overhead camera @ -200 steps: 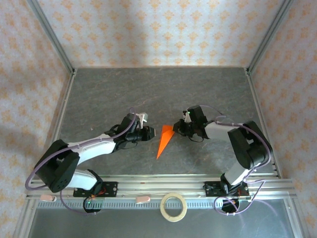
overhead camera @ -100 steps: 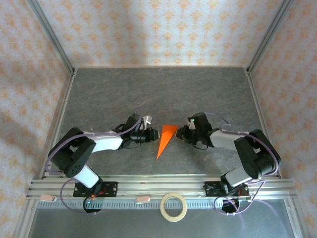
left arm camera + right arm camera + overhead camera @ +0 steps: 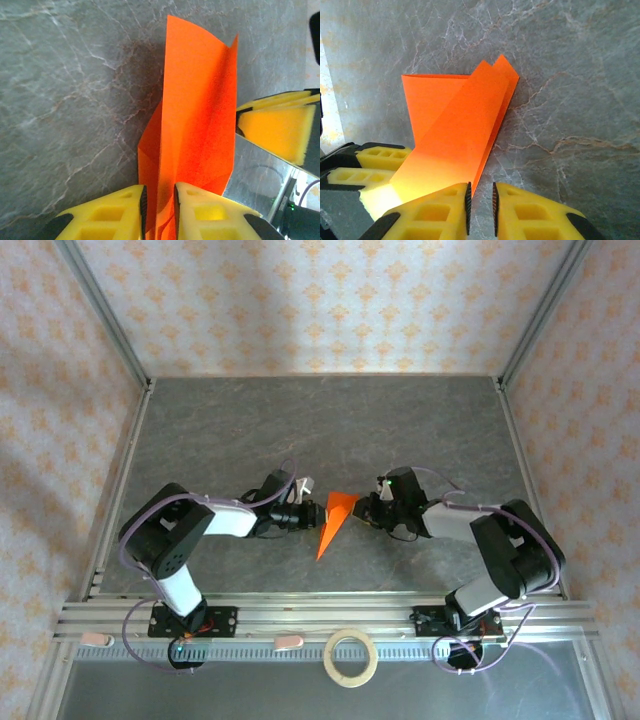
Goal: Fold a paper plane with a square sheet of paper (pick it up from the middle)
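Note:
The orange paper plane (image 3: 335, 516) lies mid-table as a narrow dart, tip toward the near edge and wide end raised. My left gripper (image 3: 309, 511) reaches in from the left. In the left wrist view its fingers (image 3: 159, 194) stand narrowly open, and an upright fold of the paper plane (image 3: 200, 115) runs between them. My right gripper (image 3: 364, 510) comes from the right, also narrowly open. In the right wrist view (image 3: 480, 192) bare table shows between its pads, and the paper plane's (image 3: 460, 120) folded edge meets the left fingertip. The two grippers face each other across the paper.
A pale tape ring (image 3: 350, 657) lies beyond the near rail (image 3: 320, 618), off the grey marble tabletop (image 3: 320, 420). Metal frame posts and patterned walls enclose the table on the left, right and back. The far half of the table is bare.
The left gripper has closed in on the paper and both grippers' jaws have parted slightly. The paper lies almost as before.

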Motion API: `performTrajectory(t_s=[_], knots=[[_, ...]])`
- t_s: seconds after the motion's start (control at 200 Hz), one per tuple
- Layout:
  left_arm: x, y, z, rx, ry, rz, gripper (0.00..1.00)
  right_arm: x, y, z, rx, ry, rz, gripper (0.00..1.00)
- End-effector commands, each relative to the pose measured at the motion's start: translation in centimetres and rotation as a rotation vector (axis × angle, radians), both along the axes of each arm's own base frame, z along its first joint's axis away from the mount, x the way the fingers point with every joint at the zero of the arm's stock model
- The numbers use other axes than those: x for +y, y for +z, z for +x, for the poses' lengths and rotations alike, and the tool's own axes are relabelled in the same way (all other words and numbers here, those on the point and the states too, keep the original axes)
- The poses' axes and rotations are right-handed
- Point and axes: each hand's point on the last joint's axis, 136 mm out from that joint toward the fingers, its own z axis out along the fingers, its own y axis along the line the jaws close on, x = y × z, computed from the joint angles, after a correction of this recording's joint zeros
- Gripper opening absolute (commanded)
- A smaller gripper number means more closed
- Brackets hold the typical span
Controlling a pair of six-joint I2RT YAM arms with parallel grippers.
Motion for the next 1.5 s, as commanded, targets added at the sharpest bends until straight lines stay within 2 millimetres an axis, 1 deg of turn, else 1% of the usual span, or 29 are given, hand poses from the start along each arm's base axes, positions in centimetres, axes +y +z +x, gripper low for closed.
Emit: performTrajectory(t_s=[0.0, 0.23, 0.335, 0.455, 0.56, 0.701, 0.771, 0.811, 0.871, 0.976, 1.066, 1.141, 1.271, 1.426, 1.491], knots=[[-1.2, 1.4, 0.8, -0.027, -0.037, -0.072, 0.23, 0.5, -0.3, -0.1, 0.009, 0.003, 0.012, 0.2], [-1.9, 1.3, 0.3, -0.011, -0.081, -0.111, 0.23, 0.6, -1.5, 0.1, 0.039, -0.003, -0.006, 0.19], [-1.9, 2.0, 0.3, -0.032, -0.085, -0.12, 0.19, 0.5, -1.6, 0.1, 0.04, -0.003, -0.011, 0.19], [-1.5, 3.1, 0.9, -0.083, -0.059, -0.097, 0.14, 0.3, -1.0, 0.4, 0.021, -0.021, -0.02, 0.2], [-0.7, 4.3, 1.7, -0.147, -0.017, -0.061, 0.09, 0.0, 0.2, 0.8, -0.007, -0.056, -0.01, 0.25], [1.3, 5.1, 2.9, -0.225, 0.074, 0.047, 0.05, 0.1, 2.5, 1.1, -0.041, -0.112, 0.064, 0.33], [2.2, 5.4, 3.5, -0.257, 0.115, 0.112, 0.05, 0.5, 4.2, 1.3, -0.063, -0.134, 0.143, 0.36], [2.8, 5.3, 3.7, -0.27, 0.137, 0.154, 0.05, 0.6, 4.8, 1.3, -0.05, -0.162, 0.176, 0.39], [3.3, 5.3, 3.8, -0.289, 0.155, 0.205, 0.05, 1.1, 5.9, 1.4, -0.046, -0.171, 0.227, 0.41], [3.3, 5.6, 3.9, -0.319, 0.157, 0.258, 0.05, 2.5, 7.3, 1.5, -0.057, -0.147, 0.253, 0.44], [3.0, 5.5, 3.8, -0.327, 0.147, 0.297, 0.05, 3.7, 7.2, 1.6, -0.046, -0.132, 0.234, 0.44], [2.6, 5.3, 3.7, -0.329, 0.139, 0.32, 0.06, 5.1, 7.3, 1.8, -0.041, -0.106, 0.227, 0.45], [2.2, 5.0, 3.4, -0.325, 0.127, 0.338, 0.06, 6.5, 6.1, 1.9, -0.011, -0.068, 0.171, 0.45], [2.1, 4.9, 3.2, -0.325, 0.123, 0.346, 0.06, 6.6, 4.0, 2.2, 0.031, -0.076, 0.094, 0.44], [2.3, 4.8, 3.2, -0.324, 0.127, 0.355, 0.06, 6.5, 3.2, 2.2, 0.05, -0.073, 0.067, 0.38]])
